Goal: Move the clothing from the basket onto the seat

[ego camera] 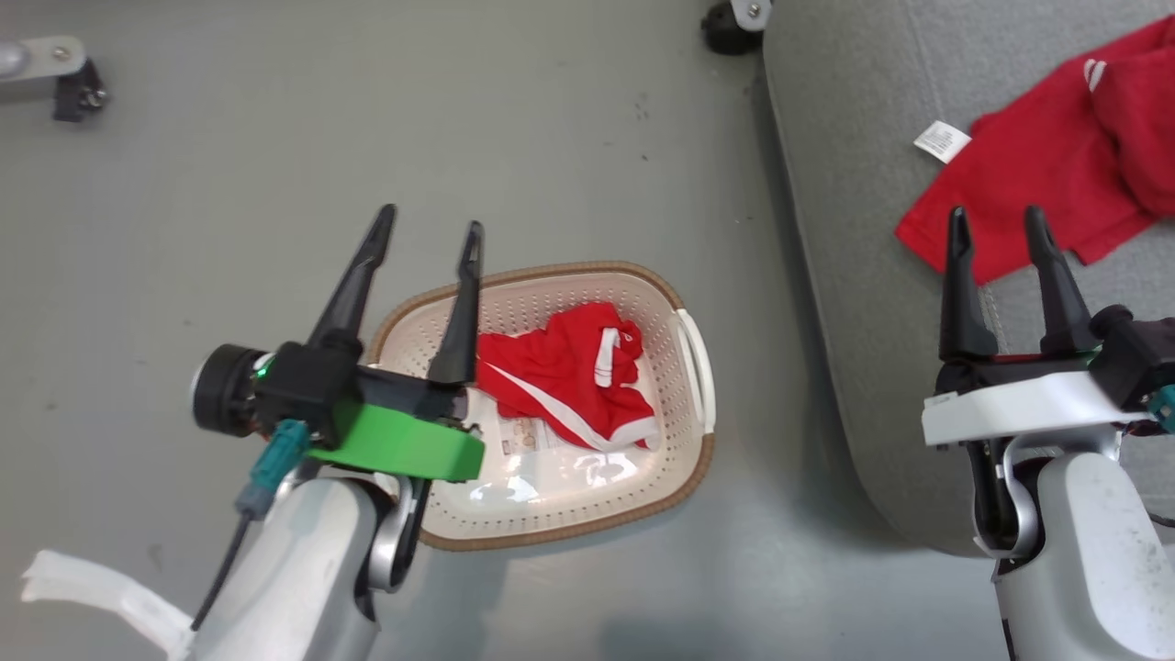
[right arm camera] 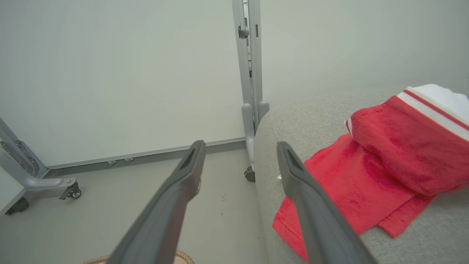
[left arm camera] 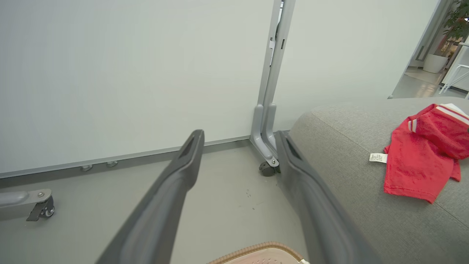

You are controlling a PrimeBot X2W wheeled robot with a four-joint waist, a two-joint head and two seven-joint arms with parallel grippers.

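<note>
Left gripper (ego camera: 431, 218) is held wide apart, empty, above the basket (ego camera: 587, 537) rim. Right gripper (ego camera: 997, 213) is likewise spread, empty, over the seat (ego camera: 854, 275). One red garment (ego camera: 569, 376) is seen in the basket, a second garment (ego camera: 1037, 193) laid on the seat.

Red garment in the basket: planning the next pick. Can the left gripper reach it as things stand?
Probably yes: the left gripper hangs open over the basket, and the red garment lies uncovered just beside its fingers.
</note>
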